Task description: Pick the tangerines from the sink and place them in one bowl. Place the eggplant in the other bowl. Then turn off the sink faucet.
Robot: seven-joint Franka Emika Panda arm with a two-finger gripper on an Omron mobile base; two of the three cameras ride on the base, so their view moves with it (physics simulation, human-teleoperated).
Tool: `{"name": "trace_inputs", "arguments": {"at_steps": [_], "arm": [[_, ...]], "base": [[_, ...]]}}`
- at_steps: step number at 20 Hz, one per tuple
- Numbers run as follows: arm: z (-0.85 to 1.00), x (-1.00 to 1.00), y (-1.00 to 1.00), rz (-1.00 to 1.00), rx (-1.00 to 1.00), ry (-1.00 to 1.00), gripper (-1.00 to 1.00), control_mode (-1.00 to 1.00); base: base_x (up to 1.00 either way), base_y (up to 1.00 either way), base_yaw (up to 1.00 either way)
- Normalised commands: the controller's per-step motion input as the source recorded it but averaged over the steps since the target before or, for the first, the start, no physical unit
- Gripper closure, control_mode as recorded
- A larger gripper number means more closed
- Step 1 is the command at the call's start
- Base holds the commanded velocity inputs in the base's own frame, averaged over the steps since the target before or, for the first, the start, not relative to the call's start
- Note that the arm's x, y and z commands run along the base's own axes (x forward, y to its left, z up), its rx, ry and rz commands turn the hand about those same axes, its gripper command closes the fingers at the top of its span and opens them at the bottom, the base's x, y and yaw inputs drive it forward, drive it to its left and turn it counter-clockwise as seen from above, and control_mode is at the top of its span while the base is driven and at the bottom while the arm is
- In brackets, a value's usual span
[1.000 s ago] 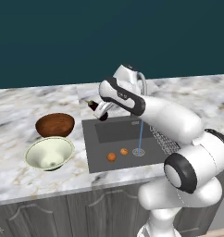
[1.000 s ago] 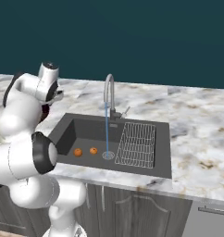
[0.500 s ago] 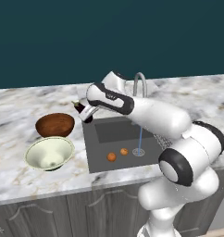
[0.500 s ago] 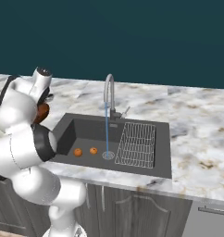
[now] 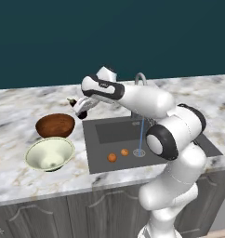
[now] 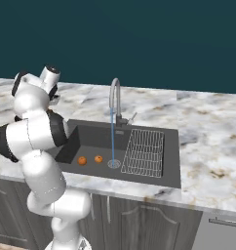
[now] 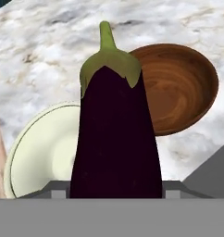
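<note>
Purple eggplant [image 7: 115, 139] sits clamped in our tool [image 5: 80, 106], stem end pointing away from the hand, green cap clear in the hand view. From the left base view we see the tool held above the marble counter [image 5: 21, 176], just beside the far-right rim of the reddish-brown bowl [image 5: 55, 125], not over its middle. Hand view puts that brown bowl [image 7: 181, 88] behind and to the right of the eggplant, with the pale cream-green bowl [image 7: 40, 152] to its left; the two bowls sit just beside each other on the counter, brown one farther back. Both bowls look empty to us. Two tangerines [image 5: 112, 157] lie on the floor of the dark grey sink [image 5: 100, 139], near each other and just beside the drain; the right base view shows the same pair [image 6: 82, 160]. Water runs in a thin blue stream from the gooseneck faucet [image 6: 113, 97] down to the drain. Wire rack [image 6: 144, 151] occupies the right part of the sink.
</note>
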Motion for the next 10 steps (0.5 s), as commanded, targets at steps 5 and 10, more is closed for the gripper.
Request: {"name": "trace_inputs", "arguments": {"at_steps": [5, 10], "arm": [[-0.13, 0.47, 0.36, 0.00, -0.06, 0.15, 1.00, -1.00], [-0.32, 0.36, 0.39, 0.00, -0.10, 0.12, 1.00, -1.00]], "base": [[0.00, 0.00, 0.00], [0.00, 0.00, 0.00]]}}
